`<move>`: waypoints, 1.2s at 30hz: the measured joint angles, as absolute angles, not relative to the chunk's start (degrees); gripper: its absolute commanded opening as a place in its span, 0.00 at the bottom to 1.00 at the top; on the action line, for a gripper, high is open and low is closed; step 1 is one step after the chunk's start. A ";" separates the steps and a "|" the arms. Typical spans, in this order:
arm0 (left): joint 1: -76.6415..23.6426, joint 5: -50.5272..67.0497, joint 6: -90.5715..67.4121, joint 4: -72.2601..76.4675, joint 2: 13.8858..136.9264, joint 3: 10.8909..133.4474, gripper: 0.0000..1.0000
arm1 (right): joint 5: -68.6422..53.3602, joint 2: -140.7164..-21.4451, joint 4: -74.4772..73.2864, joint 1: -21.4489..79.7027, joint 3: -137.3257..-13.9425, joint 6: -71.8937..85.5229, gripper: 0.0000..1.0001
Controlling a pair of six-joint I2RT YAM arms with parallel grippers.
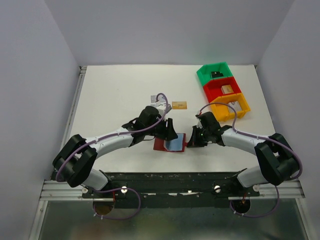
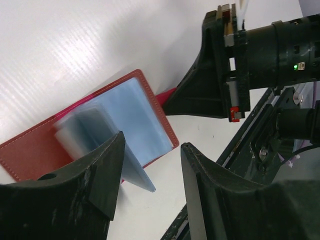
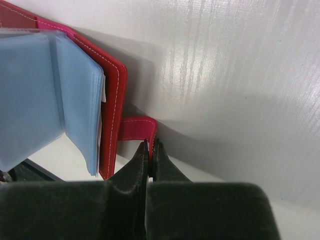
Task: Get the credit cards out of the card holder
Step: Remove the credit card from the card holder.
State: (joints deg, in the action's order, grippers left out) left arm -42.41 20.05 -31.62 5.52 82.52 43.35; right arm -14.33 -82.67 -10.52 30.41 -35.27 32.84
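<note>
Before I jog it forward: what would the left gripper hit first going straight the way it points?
Probably the open card holder, its blue sleeves right ahead of the left gripper; depth is unclear.

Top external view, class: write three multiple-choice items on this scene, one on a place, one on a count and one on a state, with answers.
1. Where is the card holder? A in a bin; B on the table between the left end effector and the right end effector; C at the table's far left edge.
2. How many coloured bins stand at the far right? A three; B one; C five.
3. The right end effector is: A wide open; B gripping a gold card; C shut.
Answers: B, it lies open between the two arms' tips; A, there is a green bin, a red bin and an orange bin; C, its fingers meet by the snap tab.
</note>
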 measured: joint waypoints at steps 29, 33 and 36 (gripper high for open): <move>-44.69 11.86 -29.21 -2.79 87.29 48.58 0.61 | -13.61 -76.42 -15.33 30.41 -36.42 29.93 0.00; -45.41 11.79 -28.53 -3.81 90.13 50.89 0.62 | -14.94 -76.18 -15.14 30.41 -36.42 29.89 0.00; -46.54 11.79 -28.14 -4.93 91.98 53.01 0.63 | -16.43 -75.53 -14.59 30.41 -36.42 29.89 0.00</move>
